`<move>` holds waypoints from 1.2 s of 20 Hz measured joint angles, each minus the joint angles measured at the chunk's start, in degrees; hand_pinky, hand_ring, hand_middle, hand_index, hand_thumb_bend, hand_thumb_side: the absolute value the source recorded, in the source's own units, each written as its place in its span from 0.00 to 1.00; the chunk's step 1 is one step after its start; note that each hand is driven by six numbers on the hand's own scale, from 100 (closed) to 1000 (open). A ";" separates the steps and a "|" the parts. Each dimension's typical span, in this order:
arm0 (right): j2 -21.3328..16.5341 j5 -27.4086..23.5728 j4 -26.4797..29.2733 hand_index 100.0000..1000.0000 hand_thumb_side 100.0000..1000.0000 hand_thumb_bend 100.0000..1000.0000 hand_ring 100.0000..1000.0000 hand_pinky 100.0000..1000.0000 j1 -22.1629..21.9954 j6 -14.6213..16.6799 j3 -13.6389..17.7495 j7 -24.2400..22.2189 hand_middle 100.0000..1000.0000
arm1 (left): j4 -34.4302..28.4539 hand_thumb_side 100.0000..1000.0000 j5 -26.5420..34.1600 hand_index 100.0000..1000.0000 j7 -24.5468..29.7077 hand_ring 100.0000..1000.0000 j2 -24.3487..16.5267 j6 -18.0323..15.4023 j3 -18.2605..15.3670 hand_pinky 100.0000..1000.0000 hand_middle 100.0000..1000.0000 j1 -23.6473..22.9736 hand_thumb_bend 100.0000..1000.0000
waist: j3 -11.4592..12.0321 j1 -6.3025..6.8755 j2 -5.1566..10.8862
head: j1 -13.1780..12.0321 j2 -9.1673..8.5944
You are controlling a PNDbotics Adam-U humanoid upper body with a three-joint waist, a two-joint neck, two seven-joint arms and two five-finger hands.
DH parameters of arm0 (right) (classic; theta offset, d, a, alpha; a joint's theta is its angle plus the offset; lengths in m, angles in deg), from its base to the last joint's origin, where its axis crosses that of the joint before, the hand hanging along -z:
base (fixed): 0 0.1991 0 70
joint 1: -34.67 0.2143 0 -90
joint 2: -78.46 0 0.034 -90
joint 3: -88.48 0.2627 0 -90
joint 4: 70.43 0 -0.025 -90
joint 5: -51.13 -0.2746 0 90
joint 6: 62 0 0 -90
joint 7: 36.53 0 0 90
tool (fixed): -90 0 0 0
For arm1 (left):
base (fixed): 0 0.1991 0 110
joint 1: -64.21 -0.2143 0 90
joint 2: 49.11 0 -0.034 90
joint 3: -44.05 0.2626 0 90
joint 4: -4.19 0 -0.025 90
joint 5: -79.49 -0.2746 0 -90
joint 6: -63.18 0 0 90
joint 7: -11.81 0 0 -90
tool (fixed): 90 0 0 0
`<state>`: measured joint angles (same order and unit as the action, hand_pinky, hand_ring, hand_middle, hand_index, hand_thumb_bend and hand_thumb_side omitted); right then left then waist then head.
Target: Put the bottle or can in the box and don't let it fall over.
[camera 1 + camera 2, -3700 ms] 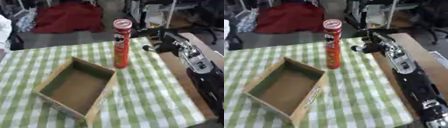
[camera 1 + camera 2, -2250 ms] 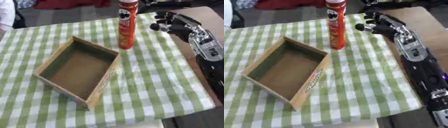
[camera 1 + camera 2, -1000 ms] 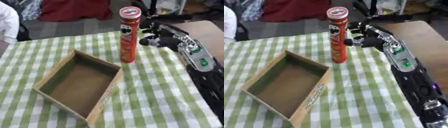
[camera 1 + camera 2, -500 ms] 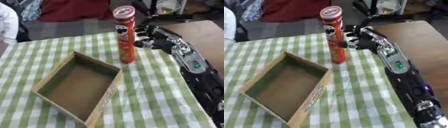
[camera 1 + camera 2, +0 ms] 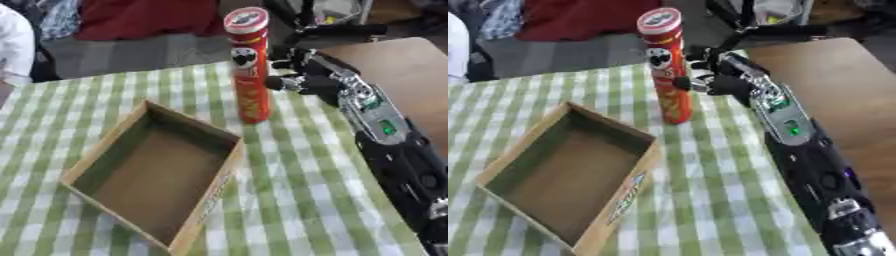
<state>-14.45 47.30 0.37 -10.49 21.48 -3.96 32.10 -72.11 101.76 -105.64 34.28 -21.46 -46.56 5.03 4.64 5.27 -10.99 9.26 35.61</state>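
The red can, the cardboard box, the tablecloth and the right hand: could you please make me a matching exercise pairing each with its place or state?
Things:
1. red can
2. cardboard box
3. tablecloth
4. right hand

Descriptions:
A. green and white checks, covering the table
B. standing upright on the cloth, beyond the box
C. open-topped, nothing inside
D. fingers spread, just right of the can

Pairs: 1-B, 2-C, 3-A, 4-D

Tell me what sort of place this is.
Probably a robot lab or workshop set up for a tabletop trial: a checked green tablecloth holding just a cardboard box and a tall red can, with cluttered equipment behind and the right hand reaching in.
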 measured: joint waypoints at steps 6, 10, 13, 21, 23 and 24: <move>-0.06 0.07 -0.37 0.97 0.30 0.69 0.98 0.89 0.79 -0.21 0.50 1.36 0.90 | -0.03 0.65 0.00 0.76 0.33 0.81 0.01 0.04 0.00 0.84 0.74 0.00 0.64 | 0.09 0.33 -0.54 | 0.52 -0.53; -0.27 0.97 -1.10 0.97 0.30 0.69 0.98 0.90 1.82 -0.14 0.70 2.36 0.90 | -0.14 0.66 -0.01 0.76 0.54 0.81 0.01 0.09 0.01 0.84 0.74 0.03 0.64 | 0.49 0.53 -1.07 | 0.93 -1.26; -0.61 1.67 -1.73 0.98 0.30 0.69 0.99 0.90 2.44 -0.04 1.04 3.01 0.90 | -0.40 0.66 -0.02 0.76 0.66 0.81 0.02 0.18 0.01 0.84 0.74 0.40 0.64 | 0.68 0.57 -1.63 | 1.06 -1.83; -0.84 2.54 -3.05 0.97 0.31 0.70 0.99 0.91 3.75 0.21 1.35 3.54 0.90 | -0.73 0.66 -0.07 0.76 0.92 0.81 0.48 0.22 0.02 0.84 0.74 0.93 0.63 | 1.52 0.76 -3.05 | 1.49 -3.33; -0.98 2.69 -3.15 0.97 0.31 0.70 0.99 0.91 4.04 0.24 1.38 3.82 0.89 | -0.73 0.66 -0.07 0.76 0.98 0.81 0.49 0.26 0.02 0.84 0.74 0.94 0.63 | 1.75 0.77 -3.43 | 1.53 -3.57; -0.98 2.86 -3.16 0.97 0.31 0.70 0.99 0.91 4.18 0.24 1.40 4.03 0.89 | -0.73 0.66 -0.07 0.76 1.01 0.81 0.49 0.28 0.02 0.84 0.74 0.95 0.63 | 1.79 0.77 -3.58 | 1.55 -3.67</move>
<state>-15.44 50.16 -2.79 -6.31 21.73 -2.57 36.12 -72.84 101.69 -104.64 34.77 -21.18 -46.54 5.98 6.43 6.04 -14.56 10.81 31.95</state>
